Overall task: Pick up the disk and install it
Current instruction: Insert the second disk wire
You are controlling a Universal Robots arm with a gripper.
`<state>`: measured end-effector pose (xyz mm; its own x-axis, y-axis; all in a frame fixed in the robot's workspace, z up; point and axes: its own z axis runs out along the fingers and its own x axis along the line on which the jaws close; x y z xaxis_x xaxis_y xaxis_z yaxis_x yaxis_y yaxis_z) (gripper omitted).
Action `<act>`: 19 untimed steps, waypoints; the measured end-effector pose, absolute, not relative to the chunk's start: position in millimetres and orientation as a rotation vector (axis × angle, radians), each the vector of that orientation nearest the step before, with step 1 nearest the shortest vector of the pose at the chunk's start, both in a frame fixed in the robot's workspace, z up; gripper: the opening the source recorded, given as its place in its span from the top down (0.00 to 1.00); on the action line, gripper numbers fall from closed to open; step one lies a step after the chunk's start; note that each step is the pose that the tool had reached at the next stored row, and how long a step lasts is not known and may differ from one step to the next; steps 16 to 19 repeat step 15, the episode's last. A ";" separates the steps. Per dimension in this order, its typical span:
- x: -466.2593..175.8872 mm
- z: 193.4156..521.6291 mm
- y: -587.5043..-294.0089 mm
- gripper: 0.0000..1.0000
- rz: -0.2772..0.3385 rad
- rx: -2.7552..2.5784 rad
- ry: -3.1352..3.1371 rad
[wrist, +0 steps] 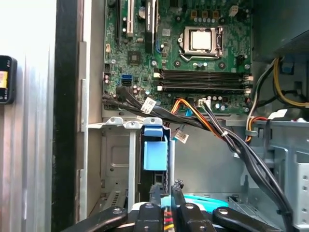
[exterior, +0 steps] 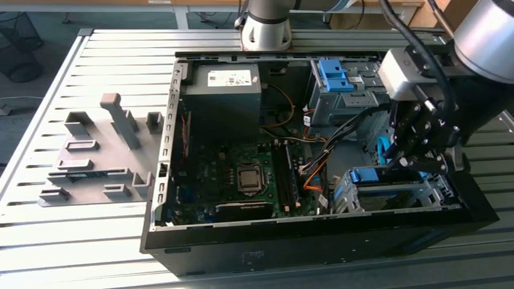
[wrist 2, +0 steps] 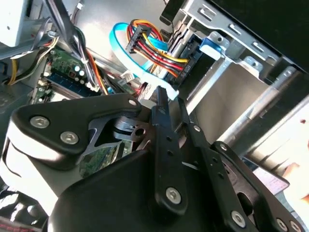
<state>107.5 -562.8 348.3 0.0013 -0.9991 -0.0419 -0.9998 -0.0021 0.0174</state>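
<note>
We see the hand lowered inside the open computer case, just above the metal drive cage at the exterior view's right. Its fingers are pressed nearly together, pinching nothing. The disk's blue carrier sits upright in that cage — cables bunched alongside.

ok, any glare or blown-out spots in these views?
Exterior view: sunlight washes out the slatted table; the case interior stays dark. First wrist view: one edge strip outside the case is blown white. Second wrist view: white clipping in one corner, with bright sheen on the drive cage.
</note>
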 end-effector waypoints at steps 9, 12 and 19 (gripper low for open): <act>107.5 352.6 -562.7 0.89 0.073 -2.210 2.207; 107.5 352.6 -562.8 0.89 0.074 -2.210 2.206; 107.5 352.6 -562.8 0.89 0.074 -2.209 2.206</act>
